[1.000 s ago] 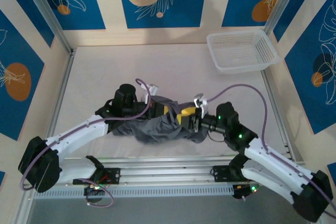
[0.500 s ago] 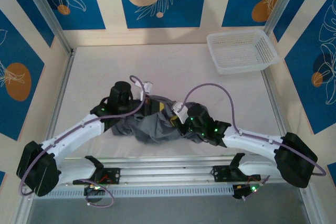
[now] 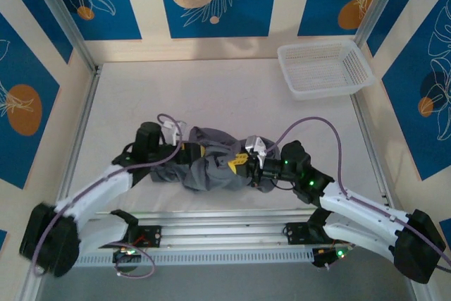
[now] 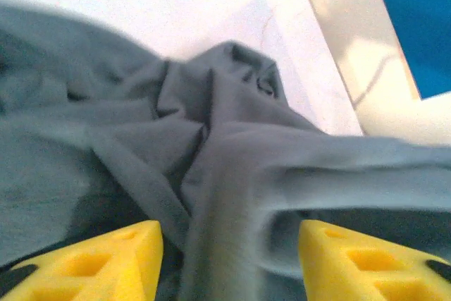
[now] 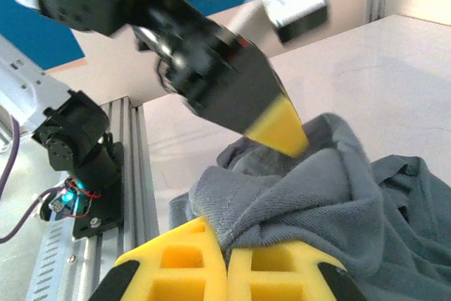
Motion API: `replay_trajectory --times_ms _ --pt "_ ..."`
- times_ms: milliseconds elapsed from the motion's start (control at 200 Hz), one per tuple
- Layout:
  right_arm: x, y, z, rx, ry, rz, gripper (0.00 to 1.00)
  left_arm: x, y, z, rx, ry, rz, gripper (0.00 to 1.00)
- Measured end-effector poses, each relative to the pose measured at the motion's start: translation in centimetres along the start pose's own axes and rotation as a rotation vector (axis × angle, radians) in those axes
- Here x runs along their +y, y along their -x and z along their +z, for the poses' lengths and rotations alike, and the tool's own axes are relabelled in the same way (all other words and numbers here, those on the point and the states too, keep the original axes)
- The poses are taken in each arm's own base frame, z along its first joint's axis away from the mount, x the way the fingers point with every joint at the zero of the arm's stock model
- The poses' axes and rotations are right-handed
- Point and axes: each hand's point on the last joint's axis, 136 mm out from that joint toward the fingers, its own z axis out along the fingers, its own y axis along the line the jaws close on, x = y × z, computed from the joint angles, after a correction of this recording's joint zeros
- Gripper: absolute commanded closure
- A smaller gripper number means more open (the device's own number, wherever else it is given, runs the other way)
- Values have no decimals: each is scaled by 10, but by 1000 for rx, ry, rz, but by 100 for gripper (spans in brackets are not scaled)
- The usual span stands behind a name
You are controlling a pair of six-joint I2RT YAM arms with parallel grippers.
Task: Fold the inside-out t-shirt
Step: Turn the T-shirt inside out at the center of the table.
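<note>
The dark grey inside-out t-shirt (image 3: 211,172) lies crumpled in a heap on the white table, near the front, between the two arms. My left gripper (image 3: 199,151) reaches into its left side. In the left wrist view the yellow fingers (image 4: 95,262) stand apart, and a loose ridge of the t-shirt (image 4: 211,125) runs between them unclamped. My right gripper (image 3: 237,163) is at the heap's right side. In the right wrist view the right gripper (image 5: 227,244) is shut on a hemmed fold of the t-shirt (image 5: 338,195). One left fingertip (image 5: 278,128) hovers just beyond that fold.
A white mesh basket (image 3: 324,68) stands at the far right corner. An aluminium rail (image 3: 225,230) with the arm mounts runs along the near edge, close in front of the heap. Metal frame posts (image 3: 60,15) border the table's sides.
My right gripper has come in from the right and shut on a fold of the shirt. My left gripper has opened and drawn back to the left.
</note>
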Motion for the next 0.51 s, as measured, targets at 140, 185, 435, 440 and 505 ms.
replay_trajectory --times_ms 140,185,435,440,505 --pt "-7 -1 -1 1 -31 5 100 -59 39 -53 -175 -10 252 40" --pt "-9 0 -1 0 -35 6 100 -79 40 -61 -192 -48 318 40" --pt "-7 -2 -1 6 -24 20 100 -101 -8 -10 55 -127 474 39" --pt "-7 -2 -1 7 -24 20 100 -100 -9 -7 65 -123 472 39" --pt "-6 -4 -1 15 -19 29 100 -88 -18 6 116 -99 462 38"
